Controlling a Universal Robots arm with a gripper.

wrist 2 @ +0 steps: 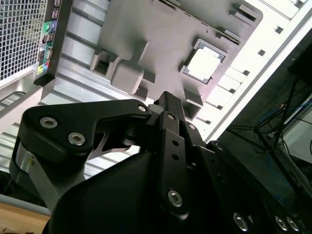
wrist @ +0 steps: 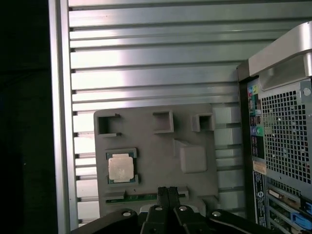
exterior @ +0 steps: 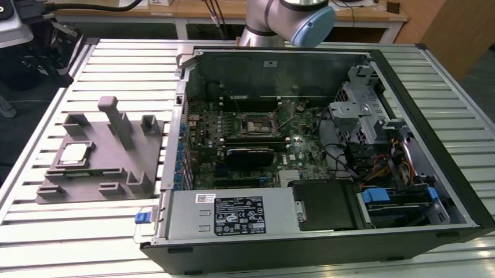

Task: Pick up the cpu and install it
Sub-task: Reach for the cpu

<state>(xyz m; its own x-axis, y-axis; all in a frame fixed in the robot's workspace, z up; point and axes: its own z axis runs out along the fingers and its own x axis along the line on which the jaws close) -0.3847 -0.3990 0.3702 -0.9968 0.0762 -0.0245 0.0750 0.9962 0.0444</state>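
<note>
The cpu (exterior: 73, 152) lies flat, silvery top up, in a square recess of the grey holder block (exterior: 104, 174) at the exterior view's left, beside the open computer case. Both wrist views look down on the cpu (wrist: 121, 167) (wrist 2: 204, 65) from well above. My gripper (wrist: 168, 191) hangs over the holder's edge, clear of the chip, its two fingers pressed together with nothing between them. The second wrist view shows the gripper (wrist 2: 167, 100) from behind. The motherboard socket (exterior: 254, 123) sits black-framed in the middle of the case.
The open computer case (exterior: 402, 75) fills the exterior view's right, with cables, a drive cage and a power supply (exterior: 232, 214). Its rear panel (wrist: 280, 141) stands beside the holder. A green stick (wrist: 136, 197) lies in a slot of the holder. Grey posts (exterior: 116, 119) rise from the holder.
</note>
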